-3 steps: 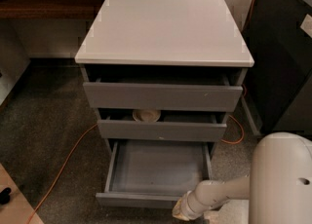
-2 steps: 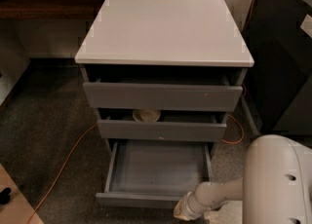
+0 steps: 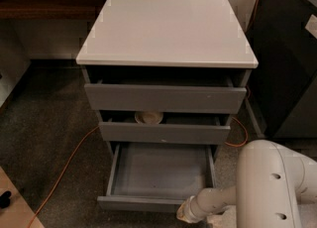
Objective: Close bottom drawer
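Barely anything has shifted since a second ago: the fat white arm link [image 3: 275, 182] in the lower right has crept a touch to the left, and the gripper [image 3: 185, 213] sits about where it was, low in the frame, right up against the right end of the bottom drawer's front panel. Can't tell whether the gripper is spread or closed, and whether it's actually touching the panel is hard to say too. The bottom drawer [image 3: 161, 170] is still pulled well out at lower centre, bare grey floor showing, under the middle drawer [image 3: 163, 133] with its bowl [image 3: 148, 117]. My guess on handling: it's a stiff box on runners, and empty, so probably light and easy to slide. There's no handle and no need to grab anything — just push flat on the front. I'd aim nearer the panel's middle than that right corner, since an off-centre shove could rack it and make it bind.
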You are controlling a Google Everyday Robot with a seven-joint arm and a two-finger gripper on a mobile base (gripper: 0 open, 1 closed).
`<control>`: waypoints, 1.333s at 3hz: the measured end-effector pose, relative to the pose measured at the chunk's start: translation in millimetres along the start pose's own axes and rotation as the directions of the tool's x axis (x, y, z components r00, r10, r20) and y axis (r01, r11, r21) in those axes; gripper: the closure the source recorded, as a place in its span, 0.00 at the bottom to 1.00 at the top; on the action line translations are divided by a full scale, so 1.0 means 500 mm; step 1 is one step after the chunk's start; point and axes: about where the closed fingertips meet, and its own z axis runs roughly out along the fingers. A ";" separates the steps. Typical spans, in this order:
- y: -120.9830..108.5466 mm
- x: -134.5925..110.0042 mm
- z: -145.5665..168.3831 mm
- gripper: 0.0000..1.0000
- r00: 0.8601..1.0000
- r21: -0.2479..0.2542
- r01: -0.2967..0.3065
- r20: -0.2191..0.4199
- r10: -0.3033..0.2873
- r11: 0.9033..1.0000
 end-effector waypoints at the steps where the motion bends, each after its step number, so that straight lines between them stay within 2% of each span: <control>1: -0.027 0.014 0.016 1.00 1.000 0.044 -0.009 -0.001 0.010 0.999; 2: -0.058 0.020 0.023 1.00 1.000 0.088 -0.021 0.016 0.019 0.996; 3: -0.119 0.001 0.030 1.00 0.997 0.127 -0.028 0.072 0.019 0.991; 4: -0.119 0.001 0.030 1.00 0.997 0.127 -0.028 0.072 0.019 0.991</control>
